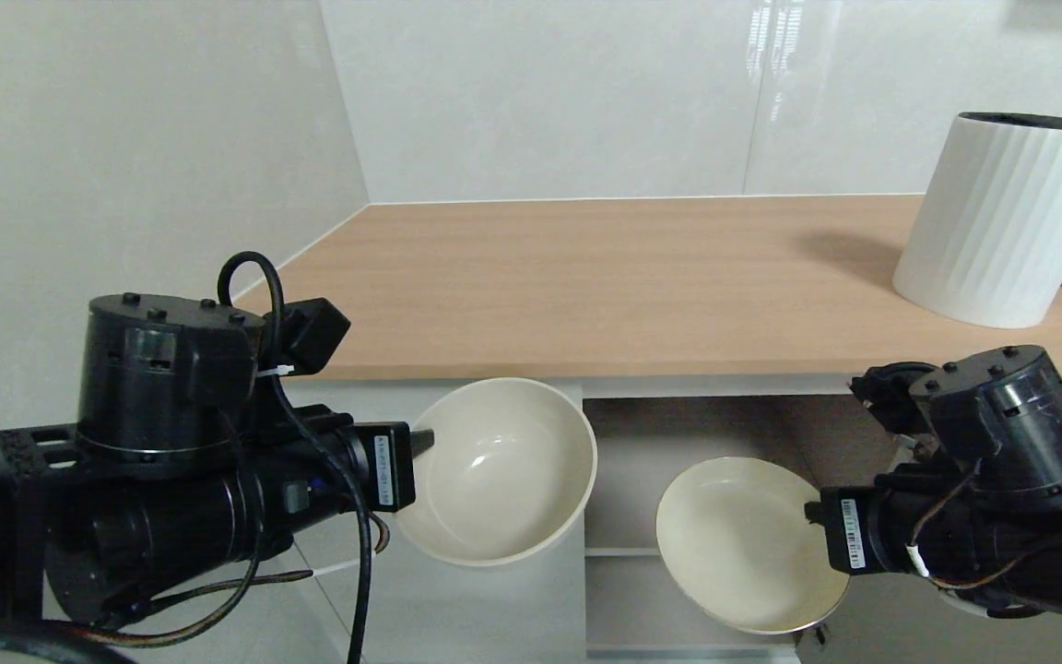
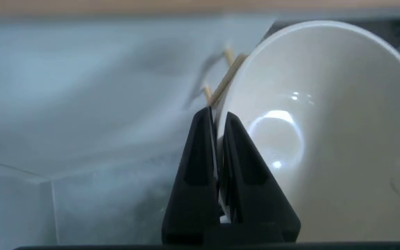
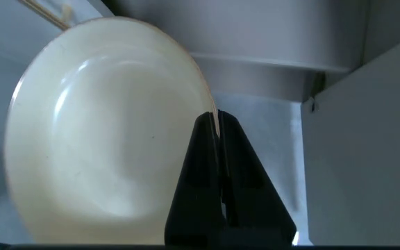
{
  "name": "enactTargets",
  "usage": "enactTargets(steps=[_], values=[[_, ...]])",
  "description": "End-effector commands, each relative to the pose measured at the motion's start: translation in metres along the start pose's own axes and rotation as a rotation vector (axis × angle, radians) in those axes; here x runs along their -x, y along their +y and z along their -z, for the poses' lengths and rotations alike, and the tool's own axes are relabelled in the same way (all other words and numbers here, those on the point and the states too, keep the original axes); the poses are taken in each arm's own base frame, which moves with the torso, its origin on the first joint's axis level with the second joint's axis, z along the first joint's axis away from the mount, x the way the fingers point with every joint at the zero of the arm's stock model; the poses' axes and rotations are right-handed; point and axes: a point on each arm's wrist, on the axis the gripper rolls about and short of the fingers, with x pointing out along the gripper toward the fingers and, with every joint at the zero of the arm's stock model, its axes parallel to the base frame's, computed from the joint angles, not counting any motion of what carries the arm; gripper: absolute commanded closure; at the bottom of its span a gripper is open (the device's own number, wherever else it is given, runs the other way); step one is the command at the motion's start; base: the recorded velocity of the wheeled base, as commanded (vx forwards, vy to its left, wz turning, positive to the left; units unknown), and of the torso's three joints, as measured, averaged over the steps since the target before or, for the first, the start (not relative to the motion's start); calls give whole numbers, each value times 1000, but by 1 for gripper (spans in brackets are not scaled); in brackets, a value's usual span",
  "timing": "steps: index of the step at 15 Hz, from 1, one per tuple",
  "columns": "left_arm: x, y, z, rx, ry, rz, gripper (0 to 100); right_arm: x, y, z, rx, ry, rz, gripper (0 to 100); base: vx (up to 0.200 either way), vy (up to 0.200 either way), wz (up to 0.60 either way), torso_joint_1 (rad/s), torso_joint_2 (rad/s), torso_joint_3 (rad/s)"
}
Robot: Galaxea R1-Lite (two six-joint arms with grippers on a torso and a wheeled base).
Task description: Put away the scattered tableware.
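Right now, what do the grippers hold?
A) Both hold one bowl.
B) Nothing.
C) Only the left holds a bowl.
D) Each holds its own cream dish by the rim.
D: the left gripper is shut on the rim of the deeper bowl, the right gripper on the rim of the shallower dish, the two dishes apart.

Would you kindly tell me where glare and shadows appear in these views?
Head view: striped glare on the wall; the bin throws a soft shadow leftward across the counter. Left wrist view: bright spots of glare inside the bowl. Right wrist view: a faint sheen along the plate.
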Motion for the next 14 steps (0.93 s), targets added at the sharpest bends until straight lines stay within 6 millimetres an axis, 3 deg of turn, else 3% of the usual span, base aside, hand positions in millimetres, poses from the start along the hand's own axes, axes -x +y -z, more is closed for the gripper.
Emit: enactTargets(steps=[1, 8, 14], values=[[-2, 0, 2, -3, 12, -2, 100, -6, 1, 3, 8, 23, 10, 100, 0, 0, 0, -115, 461, 330], [-5, 0, 5, -28, 24, -7, 100, -21, 3, 7, 5, 60, 33, 100, 0, 0, 0, -65, 431, 356], [-6, 0, 6, -31, 29, -7, 100, -23, 3, 9, 6, 70, 32, 100, 0, 0, 0, -5, 57, 49]])
